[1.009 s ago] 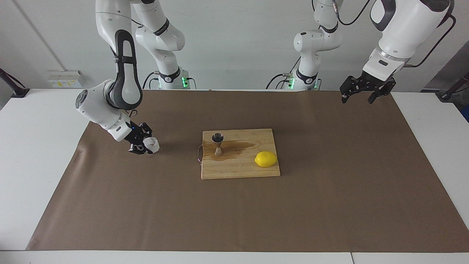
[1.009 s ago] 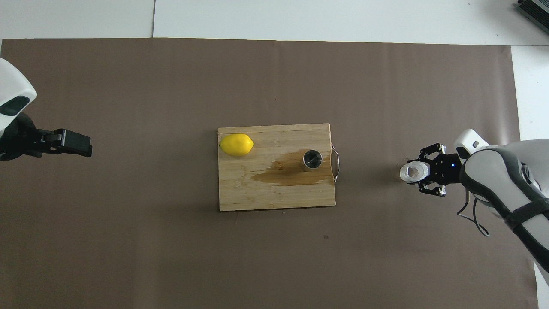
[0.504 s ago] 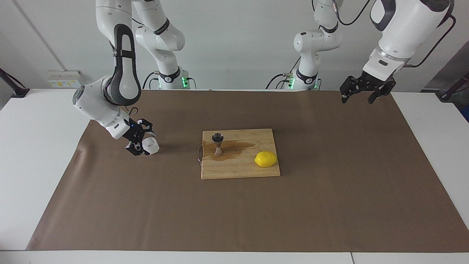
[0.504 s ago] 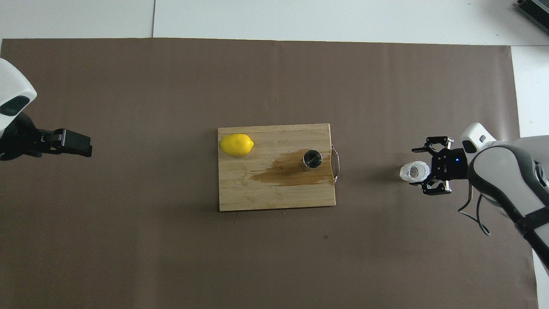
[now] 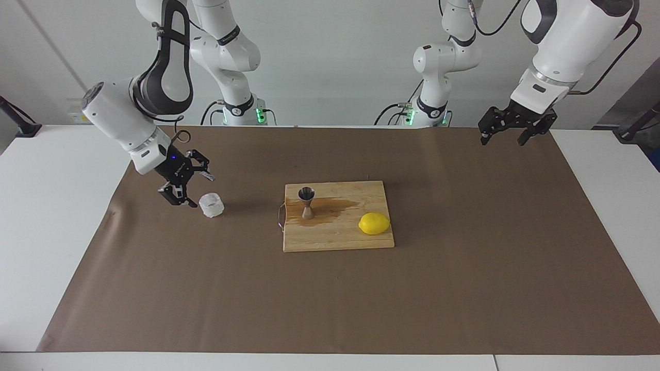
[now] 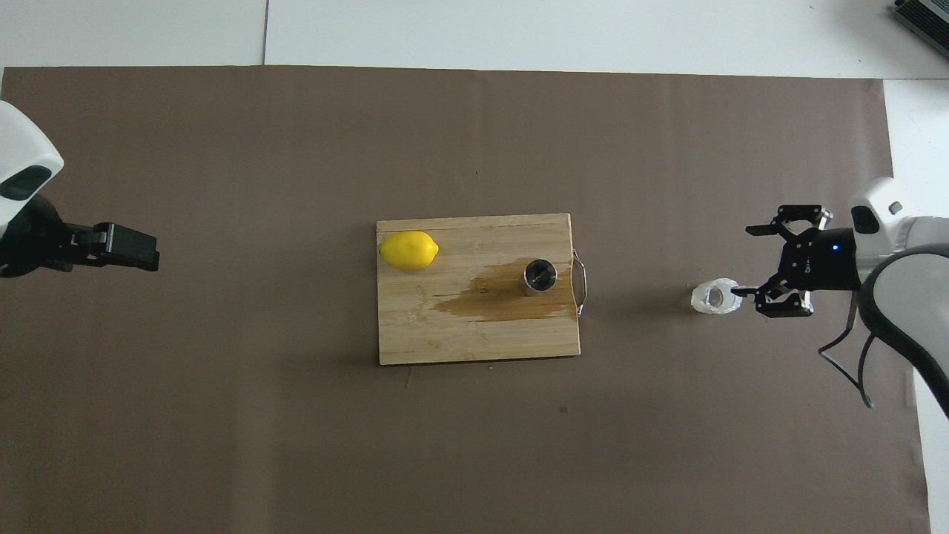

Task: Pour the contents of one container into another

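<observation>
Right gripper [image 5: 188, 189]: fingers spread, raised just beside glass cup [image 5: 212, 205]; the overhead view alone overlaps them.
Left gripper [image 5: 508, 135]: fingers spread, waiting at paper's edge.
Jigger [image 5: 307, 202]: upright near board's edge.

we see glass cup [image 5: 212, 205] upright on brown paper [image 5: 464, 288], toward right arm's end, free of any grip. our right gripper [image 5: 194, 189] hangs just beside it, jaws spread, not touching. steel jigger [image 5: 307, 202] stands on cutting board [image 5: 335, 239] in wet stain [image 5: 335, 206]; lemon [image 5: 374, 223] also on board. our left gripper [image 5: 504, 135] waits raised over paper's edge, jaws apart.
</observation>
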Robot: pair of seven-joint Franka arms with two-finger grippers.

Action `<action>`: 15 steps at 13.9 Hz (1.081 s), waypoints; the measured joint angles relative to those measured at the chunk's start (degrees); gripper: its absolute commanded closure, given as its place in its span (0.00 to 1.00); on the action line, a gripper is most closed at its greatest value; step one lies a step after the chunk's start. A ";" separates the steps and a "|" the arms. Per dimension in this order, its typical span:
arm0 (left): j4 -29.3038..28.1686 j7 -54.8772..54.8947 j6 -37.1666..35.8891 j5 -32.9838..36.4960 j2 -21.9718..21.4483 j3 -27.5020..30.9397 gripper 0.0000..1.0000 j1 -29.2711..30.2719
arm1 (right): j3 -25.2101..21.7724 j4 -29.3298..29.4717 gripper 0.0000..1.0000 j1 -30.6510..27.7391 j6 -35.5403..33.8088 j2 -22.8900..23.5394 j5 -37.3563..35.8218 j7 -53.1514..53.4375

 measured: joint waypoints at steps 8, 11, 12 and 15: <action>0.00 0.00 0.00 0.00 0.00 0.00 0.00 0.00 | 0.32 11.37 0.00 3.38 -1.16 -0.91 -8.49 33.62; 0.00 0.00 0.00 0.00 0.00 0.00 0.00 0.00 | 0.42 13.90 0.00 6.76 -4.65 -2.21 -16.35 53.09; 0.00 0.00 0.00 0.00 0.00 0.00 0.00 0.00 | 0.43 14.85 0.00 7.56 -6.05 -2.61 -18.51 59.43; 0.00 0.00 0.00 0.00 0.00 0.00 0.00 0.00 | 0.46 18.55 0.00 8.58 -11.47 -3.10 -24.85 76.78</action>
